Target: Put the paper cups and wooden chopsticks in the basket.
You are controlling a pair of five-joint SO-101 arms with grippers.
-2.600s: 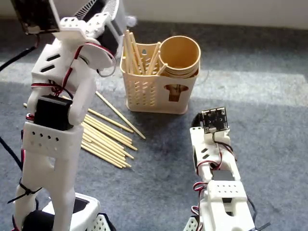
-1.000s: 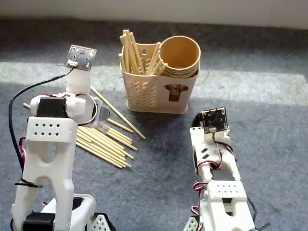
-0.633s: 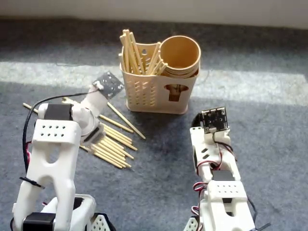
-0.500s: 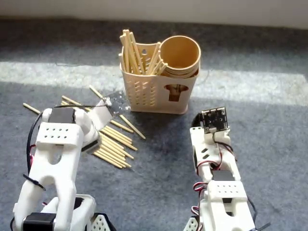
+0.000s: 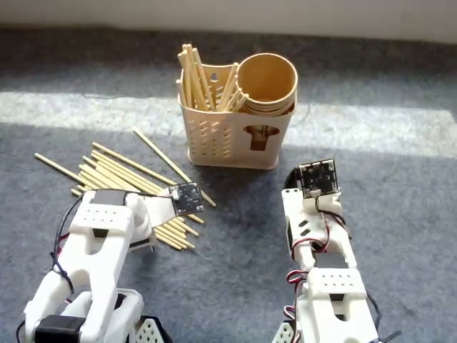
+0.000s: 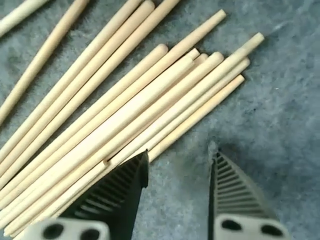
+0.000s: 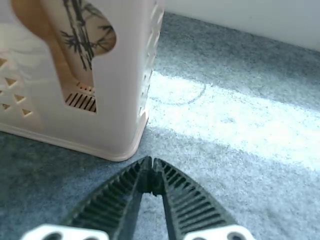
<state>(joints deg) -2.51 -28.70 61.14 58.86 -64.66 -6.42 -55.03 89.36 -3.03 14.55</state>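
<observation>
From above, you had the basket (image 5: 232, 139) upright on the grey carpet (image 5: 385, 86), the stacked paper cups (image 5: 268, 82) in one side and several standing chopsticks (image 5: 198, 75) in the other. The loose chopsticks (image 5: 118, 175) lay in a pile beside it, with your left arm (image 5: 107, 236) bent low over their near ends

In the left wrist view, your left gripper (image 6: 177, 157) was spread apart and empty, one fingertip at the pile's edge, the other over bare carpet

In the right wrist view, your right gripper (image 7: 151, 170) was pressed together, empty, pointed at the basket's lower corner
</observation>
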